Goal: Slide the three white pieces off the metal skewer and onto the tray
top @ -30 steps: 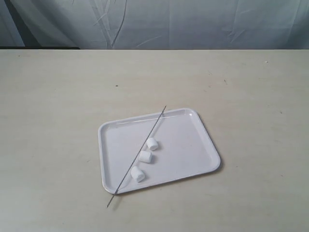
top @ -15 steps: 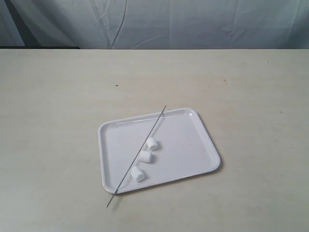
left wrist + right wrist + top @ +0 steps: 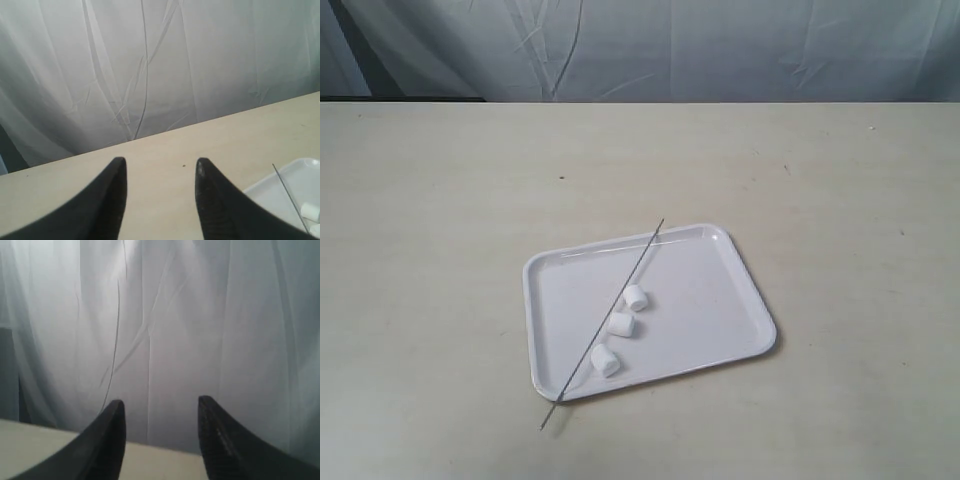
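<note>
Three white pieces (image 3: 621, 324) lie loose on the tray (image 3: 710, 300), just beside the metal skewer (image 3: 638, 262) crossing it diagonally, in the exterior view. Only wrist views show the left gripper (image 3: 160, 162) and right gripper (image 3: 160, 402), both partly open, holding nothing.

The left gripper (image 3: 160, 167) has two matte black fingers (image 3: 107, 205) tapering to rounded points. The right gripper (image 3: 160, 407) looks the same.
</note>
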`<act>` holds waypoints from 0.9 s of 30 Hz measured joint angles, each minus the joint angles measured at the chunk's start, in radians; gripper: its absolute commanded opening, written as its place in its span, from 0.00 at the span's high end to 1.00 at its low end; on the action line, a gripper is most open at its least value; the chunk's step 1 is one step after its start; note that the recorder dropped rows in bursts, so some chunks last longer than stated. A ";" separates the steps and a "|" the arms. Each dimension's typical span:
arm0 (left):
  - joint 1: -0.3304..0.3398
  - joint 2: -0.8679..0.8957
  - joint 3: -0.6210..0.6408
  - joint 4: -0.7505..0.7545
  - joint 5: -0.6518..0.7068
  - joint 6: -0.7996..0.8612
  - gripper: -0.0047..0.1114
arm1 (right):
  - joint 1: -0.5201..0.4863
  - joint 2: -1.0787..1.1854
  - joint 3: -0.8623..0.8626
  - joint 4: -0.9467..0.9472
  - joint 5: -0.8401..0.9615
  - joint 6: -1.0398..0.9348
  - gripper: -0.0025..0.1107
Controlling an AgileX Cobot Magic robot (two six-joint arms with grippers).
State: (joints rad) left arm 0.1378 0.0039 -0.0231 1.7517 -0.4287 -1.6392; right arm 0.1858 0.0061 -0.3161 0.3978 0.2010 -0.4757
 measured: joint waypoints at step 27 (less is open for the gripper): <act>0.000 0.000 0.019 -0.006 0.000 0.000 0.60 | 0.000 0.000 0.314 0.002 0.154 0.000 0.58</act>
State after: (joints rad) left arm 0.1378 0.0039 -0.0040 1.7459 -0.4287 -1.6392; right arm 0.1858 0.0061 -0.0023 0.3998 0.3546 -0.4757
